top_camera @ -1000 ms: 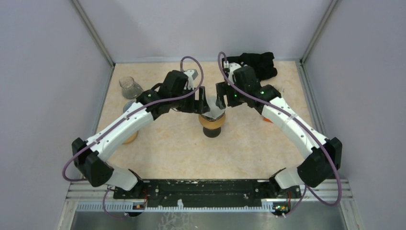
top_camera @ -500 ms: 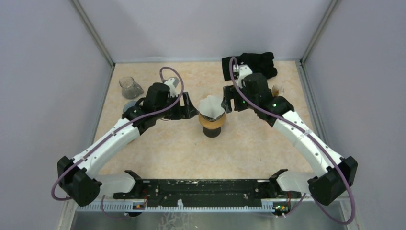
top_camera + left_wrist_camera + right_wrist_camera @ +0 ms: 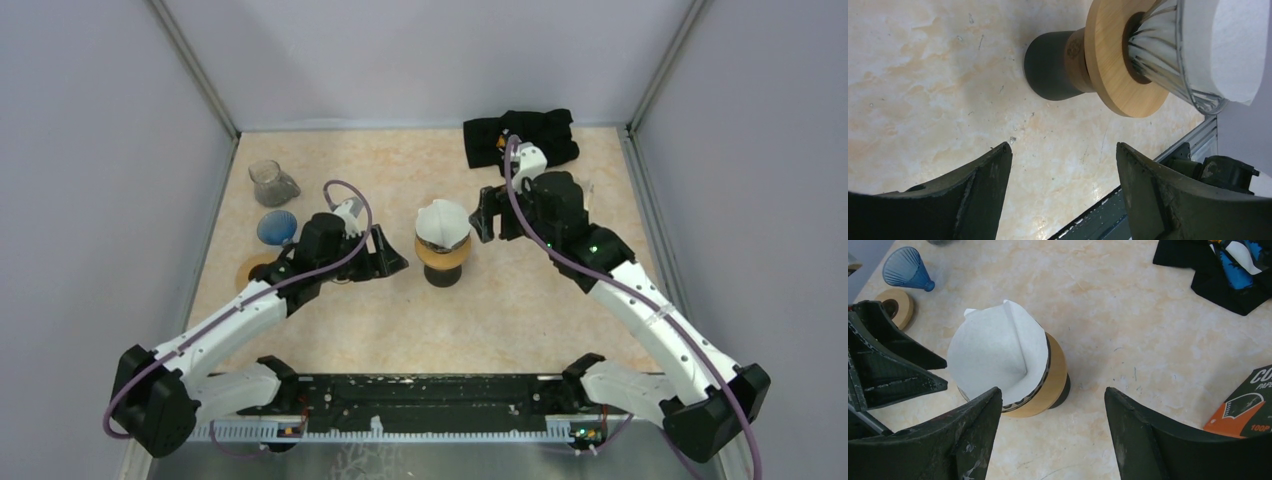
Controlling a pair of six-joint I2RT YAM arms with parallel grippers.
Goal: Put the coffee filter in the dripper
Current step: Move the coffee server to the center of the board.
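The surface (image 3: 350,320) is pale, marbled, smooth and hard.

The left tool (image 3: 395,252) is open and holds nothing; it sits just left of the dripper (image 3: 443,258). The right tool (image 3: 481,215) is also open and empty, just right of it. Neither touches the dripper or its contents.

The dripper stands upright mid-surface. It has a ribbed, clear glass cone (image 3: 1168,55) seated in a flat, round wooden collar (image 3: 1113,65) over a dark cylindrical base (image 3: 1048,65). Expect it to be rigid, fairly heavy and top-heavy; the glass is fragile and slippery. If it needs steadying, hold the collar or base, not the rim.

The filter (image 3: 993,355) is a white, matte paper cone with one folded seam. It sits inside the glass cone, with its top edge above the rim. Whether it is fully seated cannot be told. Expect it to be very light, soft, easily creased or torn, and liable to lift out at a slight touch. Take it only at the free upper edge, pinching one wall lightly. To seat it, press down toward the tip, never sideways.
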